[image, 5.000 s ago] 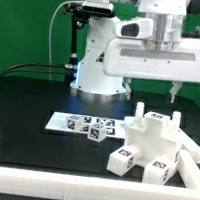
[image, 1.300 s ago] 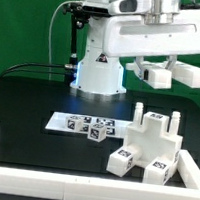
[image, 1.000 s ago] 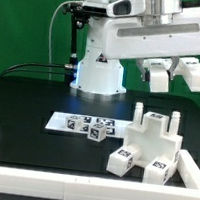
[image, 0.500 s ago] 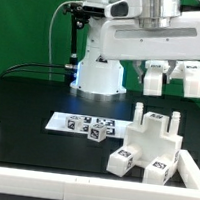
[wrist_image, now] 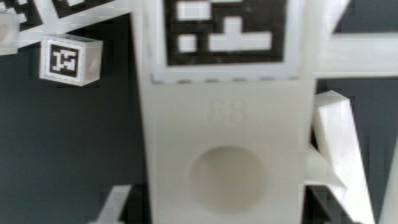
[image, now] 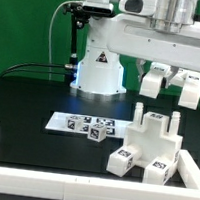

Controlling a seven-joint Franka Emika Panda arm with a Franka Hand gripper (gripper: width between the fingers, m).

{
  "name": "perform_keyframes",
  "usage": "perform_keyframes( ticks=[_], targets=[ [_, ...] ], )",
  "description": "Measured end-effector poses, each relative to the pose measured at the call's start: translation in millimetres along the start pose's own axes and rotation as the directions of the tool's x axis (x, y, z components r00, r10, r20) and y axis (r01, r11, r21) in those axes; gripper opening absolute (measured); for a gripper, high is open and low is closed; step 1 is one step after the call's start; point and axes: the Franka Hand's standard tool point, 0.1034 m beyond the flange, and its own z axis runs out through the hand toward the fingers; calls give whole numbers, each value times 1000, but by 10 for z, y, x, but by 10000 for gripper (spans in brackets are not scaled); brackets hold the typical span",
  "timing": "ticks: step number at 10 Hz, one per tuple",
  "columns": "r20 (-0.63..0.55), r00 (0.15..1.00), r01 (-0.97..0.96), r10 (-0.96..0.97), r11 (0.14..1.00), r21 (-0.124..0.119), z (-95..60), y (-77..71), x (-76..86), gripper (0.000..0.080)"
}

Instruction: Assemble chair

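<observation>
The partly built chair (image: 148, 144) is a blocky, stepped white structure with two pegs on top. It stands on the black table at the exterior view's right. My gripper (image: 172, 74) hangs above it, shut on a loose white chair part (image: 190, 89). In the wrist view this part is a broad white bar (wrist_image: 222, 120) with a black-and-white tag at its far end. It fills the gap between my two fingers (wrist_image: 125, 203). White edges of the chair (wrist_image: 338, 130) show beside the bar, below my gripper.
The marker board (image: 63, 120) lies flat left of the chair, with a small tagged white block (image: 95, 132) on it; the same block (wrist_image: 66, 60) shows in the wrist view. Low white border rails (image: 39, 172) run along the table's front and sides. The arm's base (image: 96, 72) stands behind.
My gripper has turned the held part and carried it slightly upward, higher above the chair. The chair and the block have not moved.
</observation>
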Motion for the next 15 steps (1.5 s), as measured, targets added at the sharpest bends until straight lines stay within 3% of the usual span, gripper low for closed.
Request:
perform_keyframes(
  ticks=[1, 2, 3, 7, 8, 10, 13, 15],
  targets=[
    [21, 997, -78, 77, 996, 46, -8, 47, 107, 284],
    [11, 993, -122, 121, 989, 78, -91, 68, 296, 284],
    [-4, 994, -111, 112, 990, 87, -142, 61, 366, 284],
    [6, 994, -108, 108, 991, 79, -89, 64, 315, 284],
    [5, 972, -237, 237, 970, 63, -81, 96, 334, 284],
    [-11, 957, -289, 290, 955, 75, -101, 179, 446, 284],
    [-9, 958, -287, 288, 955, 71, -76, 177, 434, 284],
    [-14, 969, -245, 247, 967, 75, 24, 197, 465, 284]
  ],
)
